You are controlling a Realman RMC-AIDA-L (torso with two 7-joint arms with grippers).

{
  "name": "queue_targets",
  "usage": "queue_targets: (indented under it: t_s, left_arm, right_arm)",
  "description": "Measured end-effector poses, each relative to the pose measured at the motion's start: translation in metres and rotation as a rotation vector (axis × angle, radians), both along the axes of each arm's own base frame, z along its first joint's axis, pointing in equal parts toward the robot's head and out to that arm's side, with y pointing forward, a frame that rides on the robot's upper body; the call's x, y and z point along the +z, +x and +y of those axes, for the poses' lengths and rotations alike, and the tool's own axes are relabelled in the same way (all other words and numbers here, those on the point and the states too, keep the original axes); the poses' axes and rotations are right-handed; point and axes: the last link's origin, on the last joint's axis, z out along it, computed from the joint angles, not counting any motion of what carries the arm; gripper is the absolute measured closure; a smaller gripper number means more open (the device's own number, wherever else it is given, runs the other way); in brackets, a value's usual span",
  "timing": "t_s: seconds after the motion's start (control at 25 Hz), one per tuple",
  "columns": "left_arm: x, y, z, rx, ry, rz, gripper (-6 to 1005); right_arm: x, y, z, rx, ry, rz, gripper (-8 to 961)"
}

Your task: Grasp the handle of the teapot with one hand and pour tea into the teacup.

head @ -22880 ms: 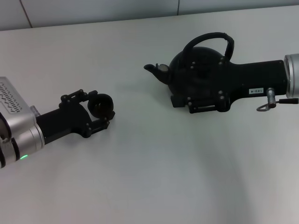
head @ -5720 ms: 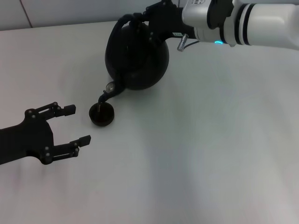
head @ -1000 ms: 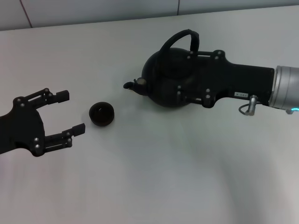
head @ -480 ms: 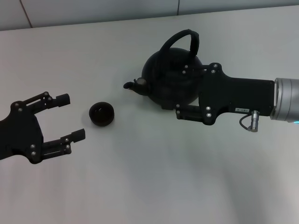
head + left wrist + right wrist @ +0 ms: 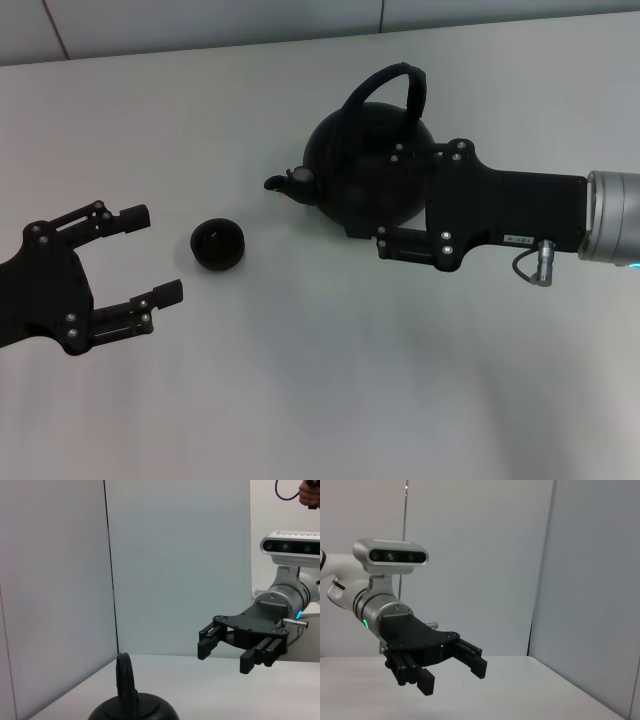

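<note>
On the white table, your teapot stands upright, upper centre, handle free.
Head view: right gripper beside it, fingers unclear; teacup centre-left; left gripper spread wide, lower left. Left wrist view: right gripper's fingers parted. Right wrist view: left gripper gaping.
</note>
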Motion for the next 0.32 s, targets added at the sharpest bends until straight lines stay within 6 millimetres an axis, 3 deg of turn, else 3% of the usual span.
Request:
queue_targets:
  t_s: [0.32]
  left_arm:
    - [-0.0007,-0.0003,0.0003,0.002,0.003,0.002,200]
  right_arm:
    - [-0.0005,0.0009,0.0004,-0.004,0.001,-0.004,375]
